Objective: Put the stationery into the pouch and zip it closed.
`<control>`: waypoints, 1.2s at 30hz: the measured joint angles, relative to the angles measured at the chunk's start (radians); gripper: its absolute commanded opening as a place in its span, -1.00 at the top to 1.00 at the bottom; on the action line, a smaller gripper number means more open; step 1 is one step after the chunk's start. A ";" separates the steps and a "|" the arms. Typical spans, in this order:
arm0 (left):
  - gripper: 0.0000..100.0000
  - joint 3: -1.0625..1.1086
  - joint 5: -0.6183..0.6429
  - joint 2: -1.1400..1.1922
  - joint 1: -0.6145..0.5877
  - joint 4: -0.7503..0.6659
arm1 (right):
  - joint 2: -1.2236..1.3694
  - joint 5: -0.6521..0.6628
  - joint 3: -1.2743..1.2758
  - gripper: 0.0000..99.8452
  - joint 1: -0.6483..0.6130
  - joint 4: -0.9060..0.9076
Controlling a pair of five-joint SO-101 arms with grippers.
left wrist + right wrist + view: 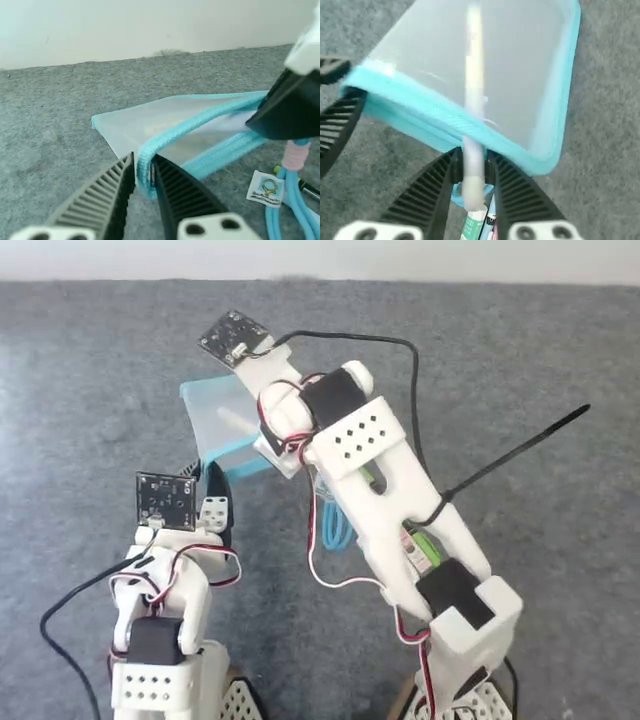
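A translucent pouch (222, 420) with light-blue zipper trim lies on the grey carpet, its mouth facing the arms. My left gripper (143, 162) is shut on the pouch's blue zipper edge (165, 142) near one corner and holds it up; in the high view it (214, 483) sits at the pouch's near corner. My right gripper (472, 156) is shut on a white pen (474, 95). The pen's far end reaches through the open mouth into the pouch (520, 75). The left gripper's black fingers (337, 120) show beside the mouth.
More stationery lies under the right arm: light-blue cords (335, 522), a green item (426, 548), and a white tag (267, 189) by a pink piece (295, 152). A black zip tie (520, 448) sticks out from the right arm. Grey carpet surrounds everything.
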 measured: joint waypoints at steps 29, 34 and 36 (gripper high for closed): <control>0.87 0.000 0.000 0.000 -0.021 0.000 | -0.413 -0.003 0.258 0.63 0.244 0.106; 0.68 -0.015 -0.038 0.000 -0.120 0.035 | -0.537 0.021 0.694 0.68 0.313 -0.157; 0.68 -0.015 -0.074 0.000 -0.155 0.084 | -0.631 0.031 0.881 0.68 0.316 -0.279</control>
